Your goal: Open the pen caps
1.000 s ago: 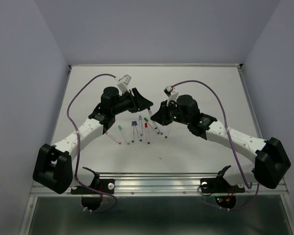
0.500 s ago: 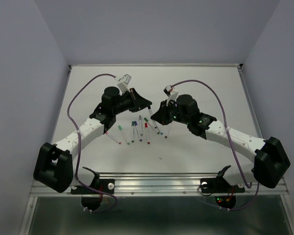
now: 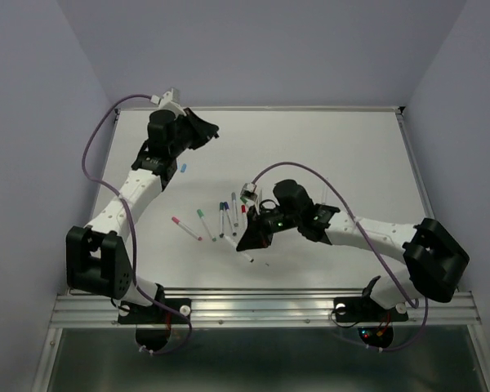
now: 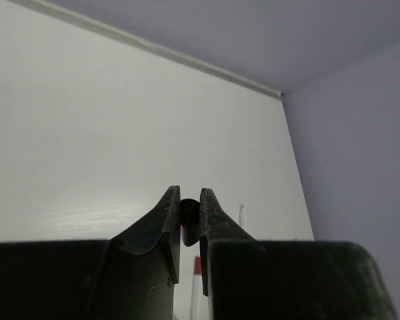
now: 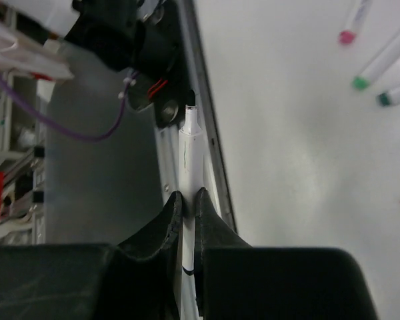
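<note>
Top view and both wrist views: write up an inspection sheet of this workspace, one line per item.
Surface: white table, one small dark mark near the front edge, mid-table.
Job's things: row of pens lying mid-table; one uncapped pen, dark tip bare, held near that row; light-blue cap lying loose on the far left side.
Clutter: nothing seen.
Grippers: left gripper shut on a small dark cap, raised at the far left; right gripper shut on the uncapped pen's barrel.
Cables: purple cables loop above both arms.
Surroundings: plain pale walls; metal rail along the near edge.
</note>
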Robot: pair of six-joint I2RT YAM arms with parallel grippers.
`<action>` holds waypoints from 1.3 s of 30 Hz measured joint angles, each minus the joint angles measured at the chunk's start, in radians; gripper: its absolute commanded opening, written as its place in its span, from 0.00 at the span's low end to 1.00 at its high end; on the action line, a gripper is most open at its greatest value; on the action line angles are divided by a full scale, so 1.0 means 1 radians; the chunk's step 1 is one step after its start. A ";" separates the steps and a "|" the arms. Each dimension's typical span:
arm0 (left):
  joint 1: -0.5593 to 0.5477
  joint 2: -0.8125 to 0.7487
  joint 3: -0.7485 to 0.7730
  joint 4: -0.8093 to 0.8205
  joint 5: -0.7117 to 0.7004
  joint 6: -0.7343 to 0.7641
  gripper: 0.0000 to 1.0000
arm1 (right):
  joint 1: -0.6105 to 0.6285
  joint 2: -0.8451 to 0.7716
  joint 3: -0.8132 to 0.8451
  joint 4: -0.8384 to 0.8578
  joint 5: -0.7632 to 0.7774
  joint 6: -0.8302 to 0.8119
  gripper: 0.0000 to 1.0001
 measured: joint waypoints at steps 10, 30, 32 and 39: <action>0.106 0.006 0.019 -0.018 -0.079 0.040 0.00 | -0.021 -0.135 -0.042 -0.097 0.144 0.044 0.01; 0.258 0.398 0.085 -0.354 -0.390 0.187 0.00 | -0.630 0.043 0.045 -0.433 0.906 0.095 0.01; 0.262 0.426 0.099 -0.365 -0.397 0.190 0.04 | -0.652 0.080 0.053 -0.440 0.924 0.091 0.01; 0.270 0.486 0.162 -0.383 -0.407 0.196 0.30 | -0.679 0.170 0.080 -0.457 0.934 0.085 0.20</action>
